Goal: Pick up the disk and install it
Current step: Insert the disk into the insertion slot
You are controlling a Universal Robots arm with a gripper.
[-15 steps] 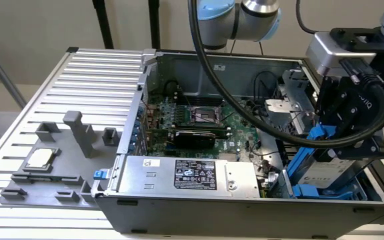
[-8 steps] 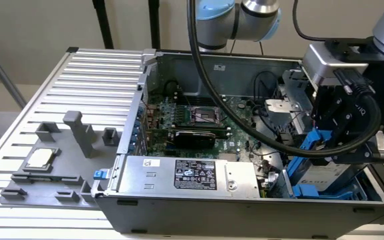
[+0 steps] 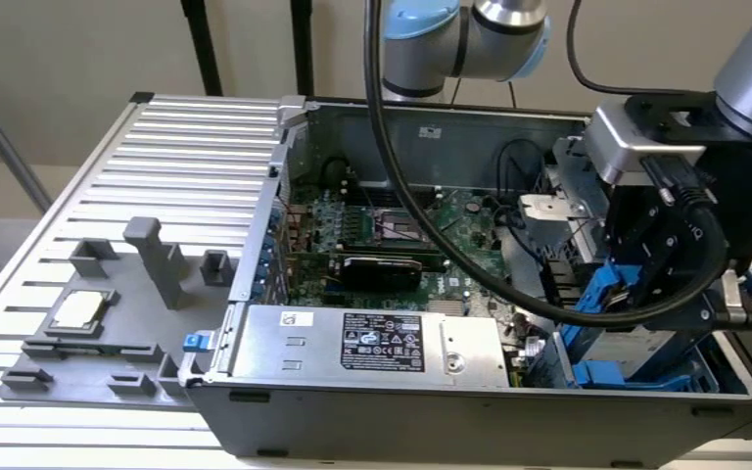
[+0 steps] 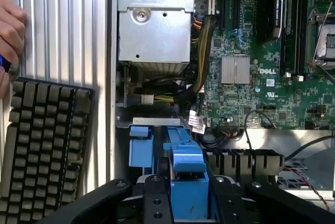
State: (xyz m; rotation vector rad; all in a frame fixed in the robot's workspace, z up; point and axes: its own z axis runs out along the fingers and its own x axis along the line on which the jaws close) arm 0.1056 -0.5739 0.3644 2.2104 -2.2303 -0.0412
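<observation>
The disk [image 3: 607, 294] stands on edge at the exterior view's right end of the open computer case [image 3: 271, 196], low in the drive bay area. Its blue carrier rails show, with a strip of silver below them. My gripper [image 3: 670, 284] is shut on it from above. In the wrist view the blue end of the disk [image 4: 188, 177] sits clamped between the two black fingers [image 4: 156, 203] of my gripper [image 4: 189, 205], just over a blue bay bracket [image 4: 141, 148].
A silver power supply box [image 3: 363, 343] [image 4: 154, 30] and the green motherboard [image 3: 390, 235] [image 4: 261, 77] fill the case beside the bay. A grey fixture with a small square chip [image 3: 75, 313] lies on the slatted table. A keyboard [image 4: 42, 140] and a hand [image 4: 10, 35] are outside the case.
</observation>
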